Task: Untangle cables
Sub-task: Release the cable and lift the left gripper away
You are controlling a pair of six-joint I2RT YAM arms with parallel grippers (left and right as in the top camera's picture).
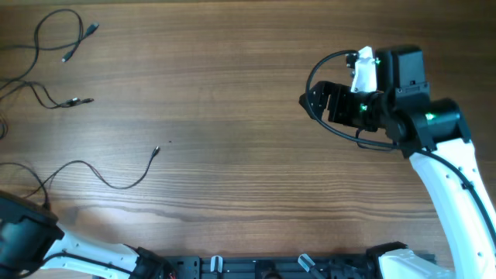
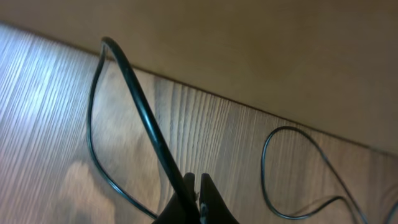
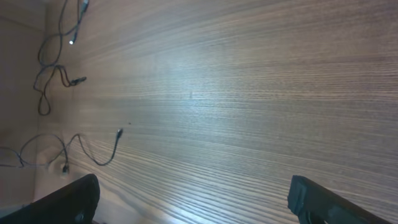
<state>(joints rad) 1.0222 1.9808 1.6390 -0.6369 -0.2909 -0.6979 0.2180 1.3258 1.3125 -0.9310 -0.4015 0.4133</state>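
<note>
Several thin black cables lie apart at the table's left. One cable (image 1: 108, 180) runs from its small plug (image 1: 156, 150) in a curve to my left gripper (image 1: 43, 211) at the front left corner. In the left wrist view my left gripper (image 2: 198, 186) is shut on this cable (image 2: 146, 118), which rises up and away from the fingertips (image 2: 208, 193). Another cable (image 1: 54, 31) loops at the far left and a third (image 1: 48, 98) lies below it. My right gripper (image 1: 325, 101) hangs open over bare wood at the right, its fingers (image 3: 314, 198) wide apart and holding nothing.
The table edge (image 2: 249, 109) runs close behind the held cable. A further loop of cable (image 2: 268, 168) lies right of my left fingers. Thick black robot wiring (image 1: 314, 77) arcs beside the right gripper. The arm bases and a rail (image 1: 271, 267) line the front edge.
</note>
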